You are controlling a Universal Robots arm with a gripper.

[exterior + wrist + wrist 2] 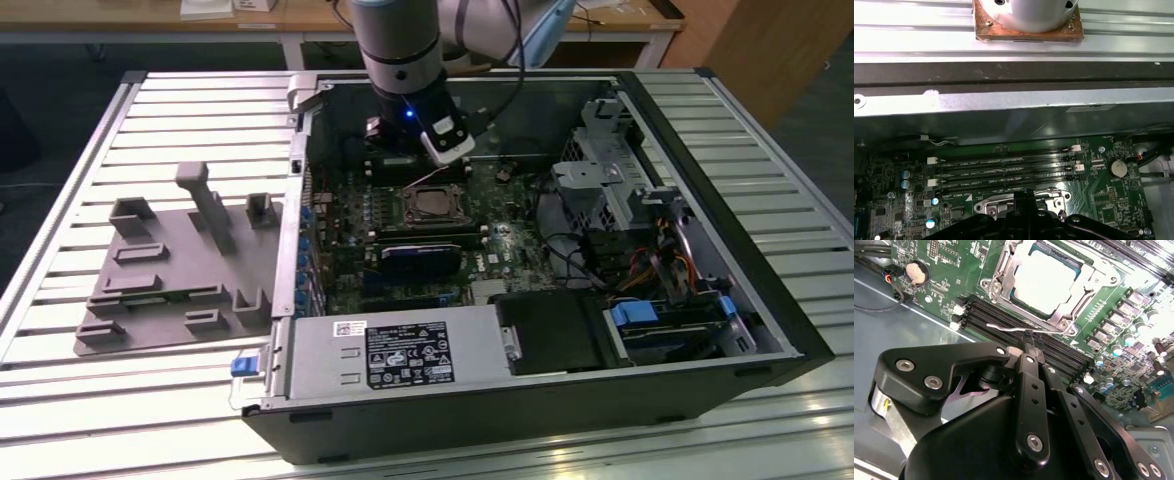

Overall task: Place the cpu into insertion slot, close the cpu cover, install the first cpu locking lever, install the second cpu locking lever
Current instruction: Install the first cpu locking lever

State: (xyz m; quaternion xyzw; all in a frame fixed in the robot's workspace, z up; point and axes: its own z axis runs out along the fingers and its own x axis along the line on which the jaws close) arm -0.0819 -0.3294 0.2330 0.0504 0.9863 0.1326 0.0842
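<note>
The computer case (534,425) is lying open on the slatted table (107,400). It is holding the green circuit board (350,235) on the exterior view's left side. The grey power supply box (387,355) is sitting along its near wall. A metal drive cage (607,175) and a tangle of cables (587,265) are filling the exterior view's right side. Outside the case, on the exterior view's left, a grey moulded holder (160,285) is resting on the table.

The arm is reaching down into the far part of the case, just beyond the socket (430,206). In the second wrist view the cpu (1046,277) is lying flat inside that socket. The cpu cover (1002,270) is folded down around it, framing its pale top.

The gripper (1028,336) is hovering over the long black memory slots (999,315) just beside the socket, and its fingers are drawn together. The tips are touching a thin silver locking lever (1004,328) that is running along the socket's edge. The wire is not pinched between the tips. A round coin battery (916,272) is sitting on the board, well apart from the socket.
</note>
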